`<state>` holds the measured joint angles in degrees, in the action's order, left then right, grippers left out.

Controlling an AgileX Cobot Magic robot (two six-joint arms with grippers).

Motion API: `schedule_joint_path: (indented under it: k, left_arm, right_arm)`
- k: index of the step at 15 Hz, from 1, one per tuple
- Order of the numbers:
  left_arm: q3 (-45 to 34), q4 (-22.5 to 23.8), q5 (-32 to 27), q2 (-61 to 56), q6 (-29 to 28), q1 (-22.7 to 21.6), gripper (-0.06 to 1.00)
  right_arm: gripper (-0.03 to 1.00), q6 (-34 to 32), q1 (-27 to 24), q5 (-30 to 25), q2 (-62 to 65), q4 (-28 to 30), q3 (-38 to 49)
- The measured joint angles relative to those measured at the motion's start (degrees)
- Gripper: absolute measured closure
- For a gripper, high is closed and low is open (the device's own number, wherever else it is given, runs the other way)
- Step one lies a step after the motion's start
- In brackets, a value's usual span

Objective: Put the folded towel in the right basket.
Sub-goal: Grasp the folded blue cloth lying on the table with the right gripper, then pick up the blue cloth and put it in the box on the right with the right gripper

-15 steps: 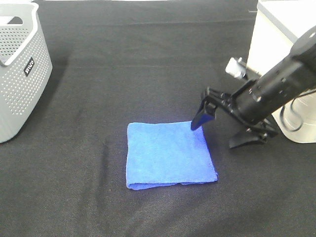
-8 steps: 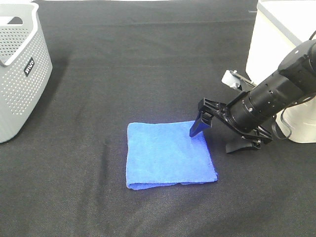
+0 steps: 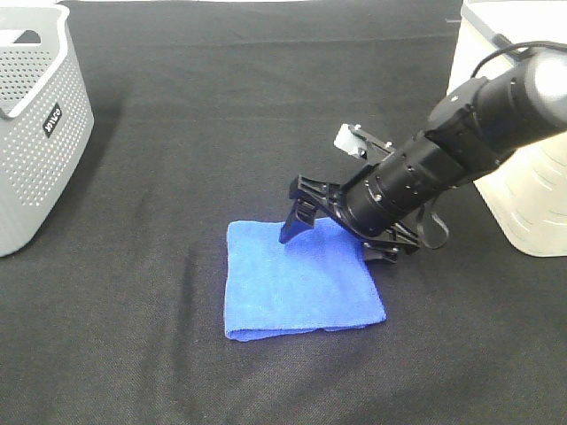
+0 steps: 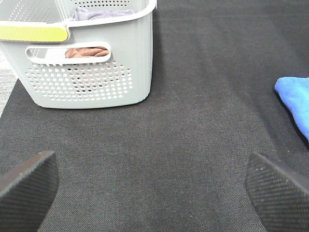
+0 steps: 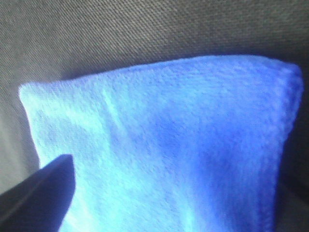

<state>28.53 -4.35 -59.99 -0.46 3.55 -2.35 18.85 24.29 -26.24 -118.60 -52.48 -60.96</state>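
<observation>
**Right end effector spread over the towel's far edge**

The bench [image 3: 221, 106] is covered in black fabric and carries everything in view. A grey perforated left basket [image 3: 35, 133] stands well to the left of the towel. The left wrist view shows a brown cloth [image 4: 87, 51] through its handle slot and a grey cloth [image 4: 99, 13] at its top. The white right basket [image 3: 532, 212] stands to the right of the towel, well apart from it.

The right arm [image 3: 443, 159] slants down from above that basket toward the towel. The towel [image 3: 301, 283] is blue and folded into a rough square. It lies flat on the bench between the two baskets, nearer the right one and not inside either.

The right end effector [image 3: 335, 248] hangs at the towel's far edge with its jaws apart. One finger [image 3: 292, 226] is over that edge and the other is at the towel's far right corner. Whether either touches the fabric cannot be told. In the right wrist view the towel fills most of the frame.

The left end effector [image 4: 152, 193] is spread wide and empty above bare bench, to the left of the towel.
</observation>
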Motion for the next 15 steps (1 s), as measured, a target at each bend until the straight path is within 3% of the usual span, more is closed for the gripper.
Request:
schedule_joint_path:
  k: [5, 7, 9, 13, 15]
  left_arm:
    - [0.0, 0.0, 0.0, 0.0, 0.0, 0.0, -0.03]
    - [0.0, 0.0, 0.0, 0.0, 0.0, 0.0, -0.03]
    - [0.0, 0.0, 0.0, 0.0, 0.0, 0.0, -0.03]
    - [0.0, 0.0, 0.0, 0.0, 0.0, 0.0, -0.03]
    - [0.0, 0.0, 0.0, 0.0, 0.0, 0.0, -0.03]
  right_arm:
    - [0.2, -1.49, 0.0, -0.97, -0.69, -0.23, -0.69]
    - [0.45, -1.6, 0.0, -1.72, -1.26, -0.17, -0.69]
    - [0.82, -1.72, 0.0, -2.06, -1.89, -0.11, -0.57]
    - [0.82, -1.49, 0.0, -2.69, -1.95, -0.06, -0.8]
    - [0.82, -2.12, 0.0, -6.47, -1.89, 2.75, -2.81]
